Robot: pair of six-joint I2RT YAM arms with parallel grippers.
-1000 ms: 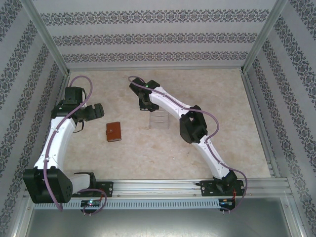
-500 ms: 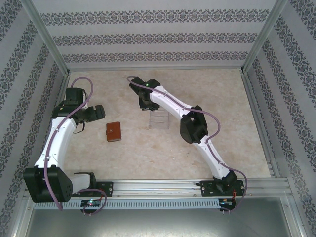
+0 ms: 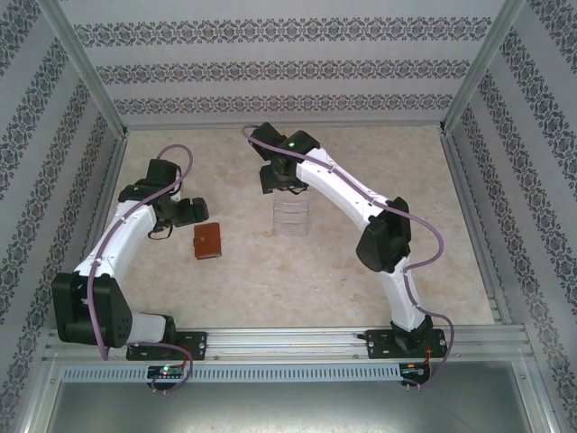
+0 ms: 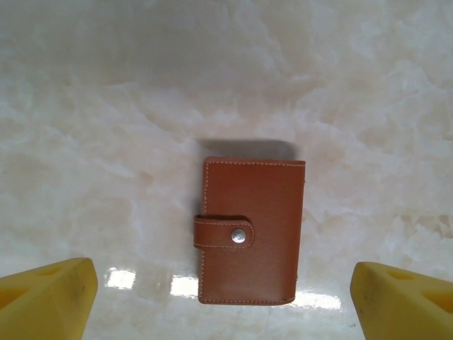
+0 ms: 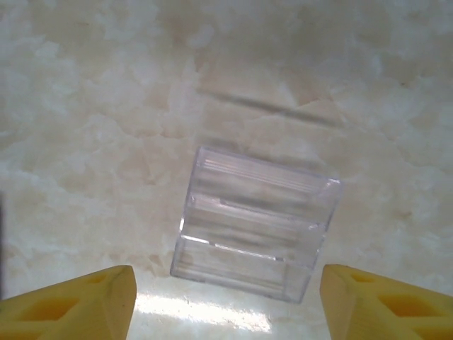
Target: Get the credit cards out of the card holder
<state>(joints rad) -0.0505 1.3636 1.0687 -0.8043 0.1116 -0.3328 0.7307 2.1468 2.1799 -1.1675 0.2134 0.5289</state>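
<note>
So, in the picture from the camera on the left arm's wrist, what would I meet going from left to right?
yellow fingertip at the bottom corner → card holder, brown, lying closed on the table with its strap snapped shut → other yellow fingertip at the opposite bottom corner.

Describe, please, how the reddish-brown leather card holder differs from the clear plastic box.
The reddish-brown leather card holder is opaque, with pale stitching; the clear plastic box is see-through. The card holder is shut, its strap snapped down; the box shows ribbed steps inside. The card holder lies left of the box in the top view. Both are rectangular and lie on the marble-patterned table.
</note>
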